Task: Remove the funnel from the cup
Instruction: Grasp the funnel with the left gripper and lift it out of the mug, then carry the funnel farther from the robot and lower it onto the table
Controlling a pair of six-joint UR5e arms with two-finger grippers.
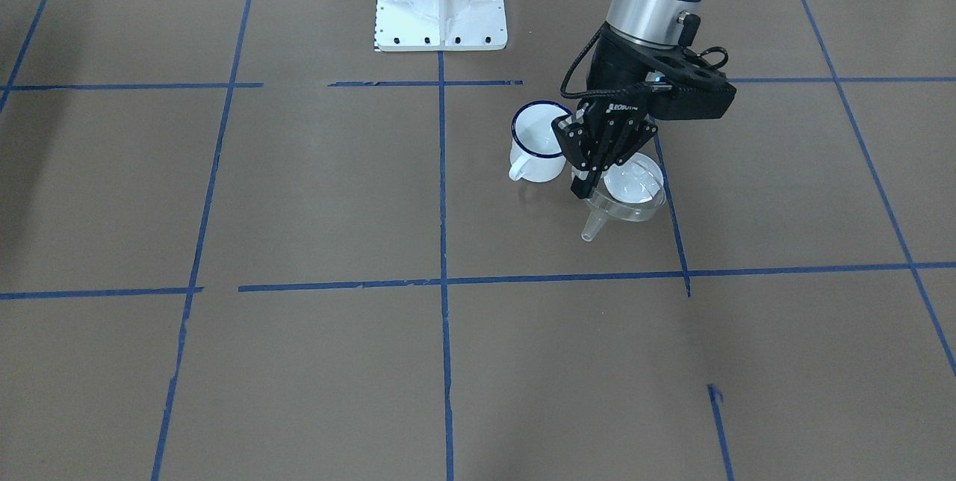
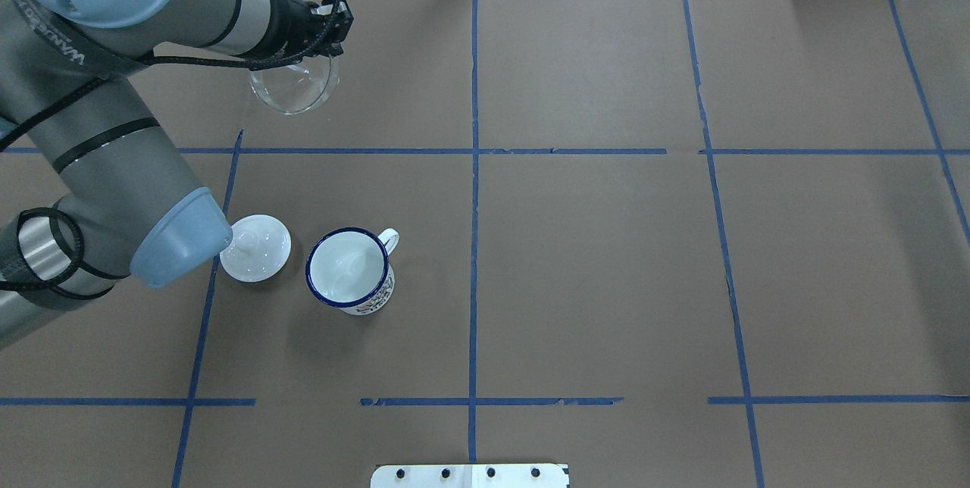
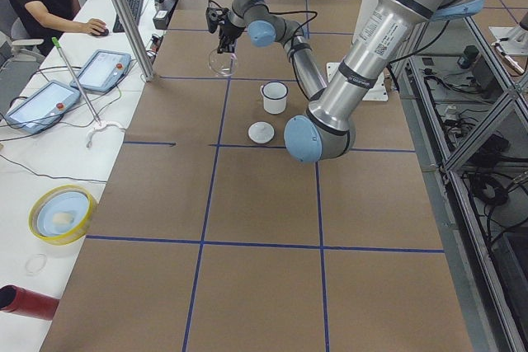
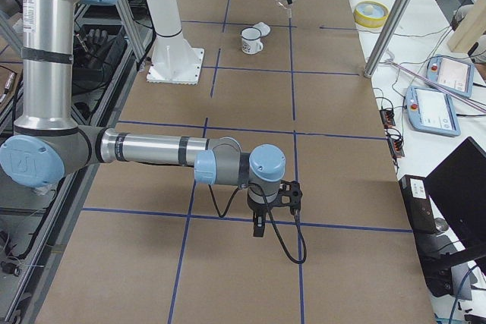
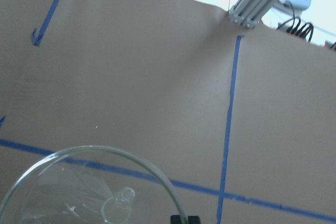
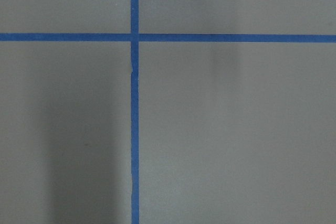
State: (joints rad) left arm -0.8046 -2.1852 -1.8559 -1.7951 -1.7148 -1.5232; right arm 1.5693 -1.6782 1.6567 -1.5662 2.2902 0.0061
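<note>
Two fingers of the left gripper [image 1: 585,188] are clamping the thin rim [image 5: 157,174] of the funnel [image 2: 294,92], which is hanging tilted in the air with its spout [image 1: 592,229] pointing down and away from the robot. The funnel is sitting well apart from the cup [image 2: 350,268], already clear of it, out over the farther part of the table [image 2: 606,261]. The cup is standing upright and empty, with a white lid [image 2: 256,248] lying just beside it. The right gripper [image 4: 259,225] is hanging low over the table's other end, and it is wide open

The funnel is looking light, stiff and slick, so I am judging that a one-sided pinch on the rim is leaving it free to swing or slip under a sharp move. The rim is seeming the sensible hold, the cone being too wide and the spout too thin and smooth. Being round, it is likely going to tip onto its side once set down

Open brown paper is lying beneath it, giving plenty of room to lower. The cup and lid are sitting nearer the robot, and the far edge with its metal post [image 5: 257,1] is lying beyond, so a slow straight descent is looking safest
</note>
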